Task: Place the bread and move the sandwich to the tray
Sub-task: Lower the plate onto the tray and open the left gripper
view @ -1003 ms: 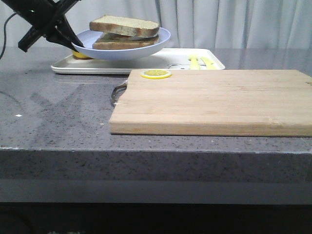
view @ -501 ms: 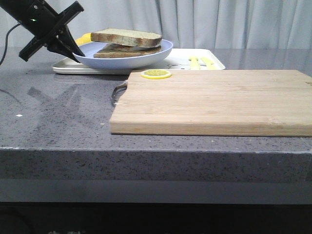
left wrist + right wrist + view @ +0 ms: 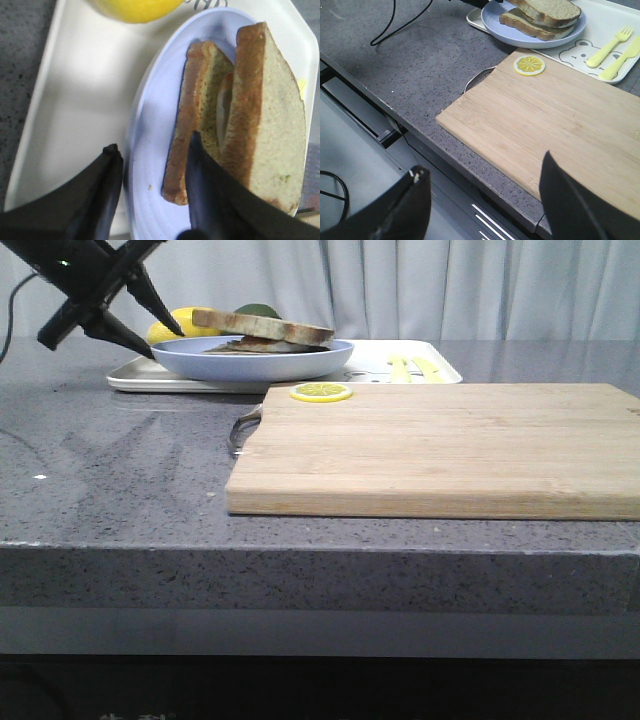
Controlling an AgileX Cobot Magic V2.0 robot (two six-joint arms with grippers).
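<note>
Sandwich [image 3: 262, 332]: soft, loose-stacked, apt to slide; carry by plate [image 3: 250, 362] rim. Left gripper [image 3: 152, 165] jaws apart, straddling the rim; right gripper [image 3: 485, 200] open, empty.

A pale grey-white curtain [image 3: 430, 285] hangs in soft vertical folds across the whole back of the room, evenly lit. In front of it stretches a table [image 3: 120, 490] with a dark grey speckled stone top and a thick front edge; its polished surface carries faint reflections and shadows. Below the edge the front falls into darkness. From the right wrist view, a black cable [image 3: 395, 22] loops over the table top, and beside the table a light grey floor [image 3: 355, 165] shows, with another dark cable lying on it.
</note>
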